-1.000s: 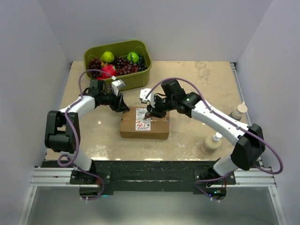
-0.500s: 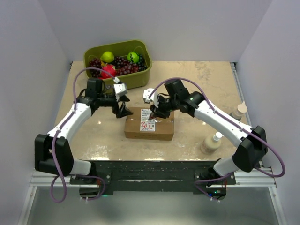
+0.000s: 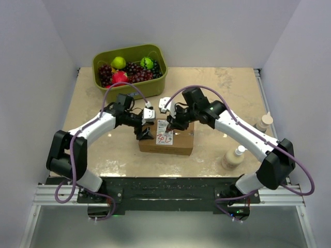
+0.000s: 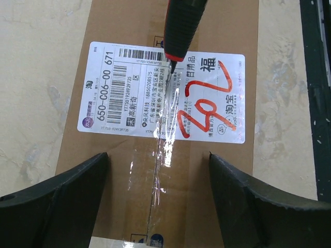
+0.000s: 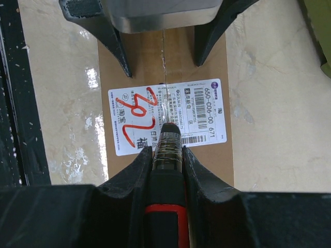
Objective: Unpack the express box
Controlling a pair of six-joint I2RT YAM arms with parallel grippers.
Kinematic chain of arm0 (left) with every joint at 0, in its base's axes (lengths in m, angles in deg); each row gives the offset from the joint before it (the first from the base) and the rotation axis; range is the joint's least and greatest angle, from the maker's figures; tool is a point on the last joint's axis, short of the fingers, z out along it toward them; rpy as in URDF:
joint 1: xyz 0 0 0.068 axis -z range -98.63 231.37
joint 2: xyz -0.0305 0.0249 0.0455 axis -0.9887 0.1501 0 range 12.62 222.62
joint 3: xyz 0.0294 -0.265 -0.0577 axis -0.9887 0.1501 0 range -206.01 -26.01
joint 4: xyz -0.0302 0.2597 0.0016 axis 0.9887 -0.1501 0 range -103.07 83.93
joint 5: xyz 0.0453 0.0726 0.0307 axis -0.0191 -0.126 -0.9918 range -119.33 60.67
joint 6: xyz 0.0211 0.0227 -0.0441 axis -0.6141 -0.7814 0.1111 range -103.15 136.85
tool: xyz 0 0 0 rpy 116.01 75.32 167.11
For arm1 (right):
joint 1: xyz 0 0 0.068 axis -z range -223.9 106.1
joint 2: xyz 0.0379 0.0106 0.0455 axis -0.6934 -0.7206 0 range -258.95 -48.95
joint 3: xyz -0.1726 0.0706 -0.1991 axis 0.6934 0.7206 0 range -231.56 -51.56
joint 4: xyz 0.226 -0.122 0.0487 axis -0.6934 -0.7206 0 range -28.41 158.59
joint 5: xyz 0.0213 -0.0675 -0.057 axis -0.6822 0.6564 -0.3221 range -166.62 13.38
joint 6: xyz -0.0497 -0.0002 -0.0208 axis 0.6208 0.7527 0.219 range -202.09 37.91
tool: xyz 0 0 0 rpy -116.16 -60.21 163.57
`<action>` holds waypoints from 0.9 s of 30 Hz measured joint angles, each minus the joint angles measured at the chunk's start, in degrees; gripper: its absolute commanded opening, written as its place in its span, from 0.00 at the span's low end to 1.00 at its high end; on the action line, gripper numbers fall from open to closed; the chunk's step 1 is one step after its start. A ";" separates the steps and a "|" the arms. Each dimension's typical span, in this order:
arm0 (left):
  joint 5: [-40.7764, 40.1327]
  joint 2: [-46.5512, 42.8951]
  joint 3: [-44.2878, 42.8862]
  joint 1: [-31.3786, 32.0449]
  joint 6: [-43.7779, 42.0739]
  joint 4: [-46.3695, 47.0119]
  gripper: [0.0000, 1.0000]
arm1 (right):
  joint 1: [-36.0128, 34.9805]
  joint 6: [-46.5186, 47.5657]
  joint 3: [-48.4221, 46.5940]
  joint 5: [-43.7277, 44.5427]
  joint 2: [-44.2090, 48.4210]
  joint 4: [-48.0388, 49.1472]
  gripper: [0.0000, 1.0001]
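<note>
The express box lies flat mid-table, with its white label and red marks facing up. Clear tape runs along its centre seam. My left gripper hangs open over the box's left end, its fingers spread either side of the seam and holding nothing. My right gripper is shut on a black-and-red cutter. The cutter has its tip on the taped seam in the middle of the label. In the right wrist view the left gripper faces me across the box.
An olive-green bin of grapes and other fruit stands at the back left. Two small bottles stand near the right edge. The black base rail runs along the near edge.
My left gripper has opened wide and moved from beside the box's far-left corner to above its left end. The box has slid slightly right. The right gripper still holds the cutter on the label.
</note>
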 measured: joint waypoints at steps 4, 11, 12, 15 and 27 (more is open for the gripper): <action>-1.84 -1.46 1.99 0.63 -1.25 2.03 0.79 | 0.83 0.09 0.00 -0.61 0.00 -0.28 0.00; -3.19 -2.93 4.35 1.18 -0.72 4.96 0.74 | 3.34 1.49 0.31 -4.28 0.07 -0.79 0.00; -3.23 -2.82 4.37 1.25 -0.72 5.09 0.74 | 3.78 2.05 0.46 -4.92 0.11 -0.90 0.00; -2.99 -1.81 3.63 1.40 -0.70 4.92 0.72 | 4.96 4.02 1.20 -6.47 0.59 -1.20 0.00; -0.22 5.05 -3.08 1.60 -1.66 0.52 0.64 | 6.01 13.09 5.73 -6.25 5.42 -1.97 0.00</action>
